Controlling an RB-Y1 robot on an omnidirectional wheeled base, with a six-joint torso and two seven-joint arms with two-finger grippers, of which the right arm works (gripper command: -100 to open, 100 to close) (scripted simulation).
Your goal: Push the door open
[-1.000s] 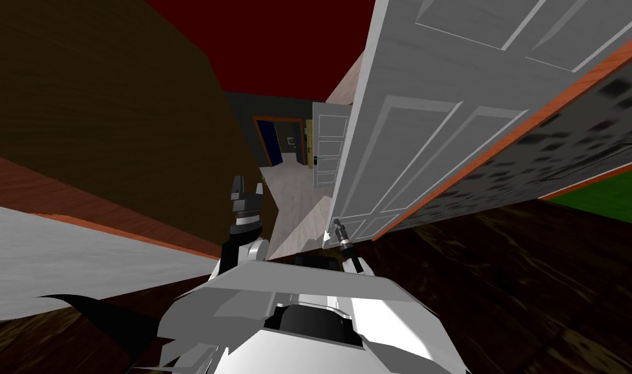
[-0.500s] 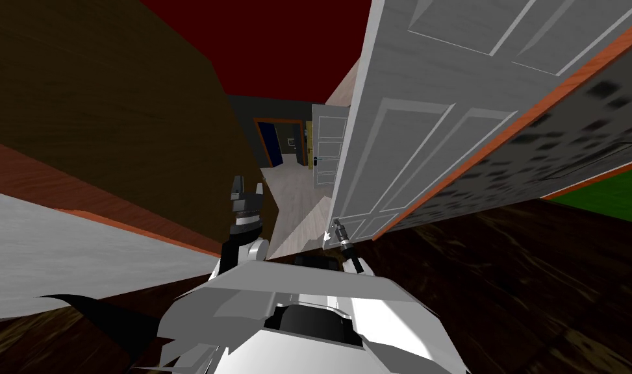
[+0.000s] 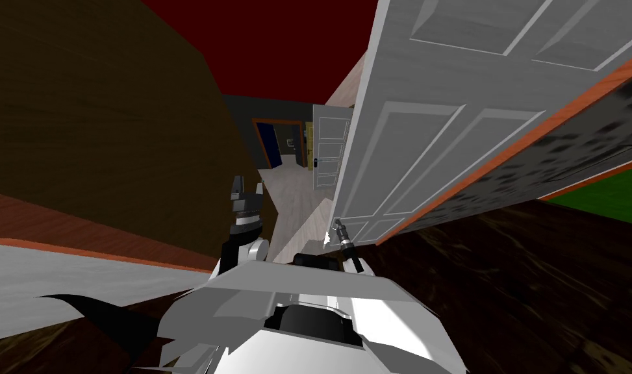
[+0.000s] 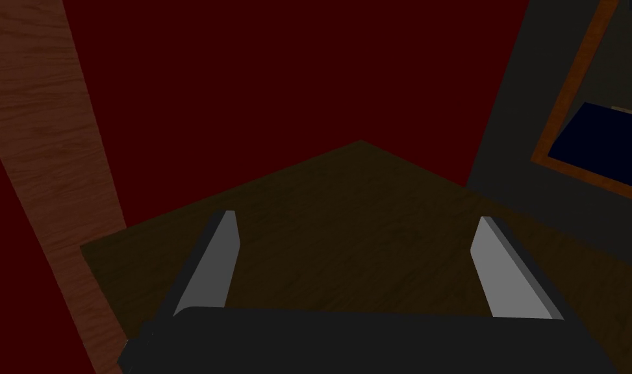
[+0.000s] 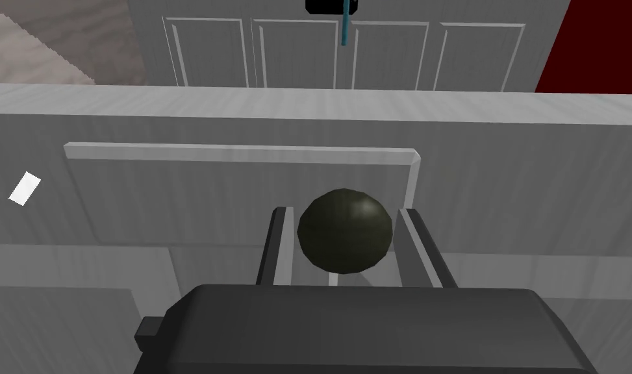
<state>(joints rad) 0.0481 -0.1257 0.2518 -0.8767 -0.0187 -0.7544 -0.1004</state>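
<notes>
Our right gripper [image 5: 343, 213] is squeezing the knob [image 5: 345, 231] on the door [image 3: 438, 130] at 1 o'clock. Our left gripper [image 4: 356, 224] is sitting spread wide at 11 o'clock.

white panelled door [image 5: 516, 175] flat across just ahead of the right gripper [image 5: 343, 214], dark round knob [image 5: 345, 240] filling the gap between its blades, free pale-floored passage [image 3: 295, 195] between the two grippers, dark brown wall [image 3: 113, 130] ahead of the wide-spread left gripper [image 4: 356, 217], second white door [image 3: 327, 146] well beyond
</notes>
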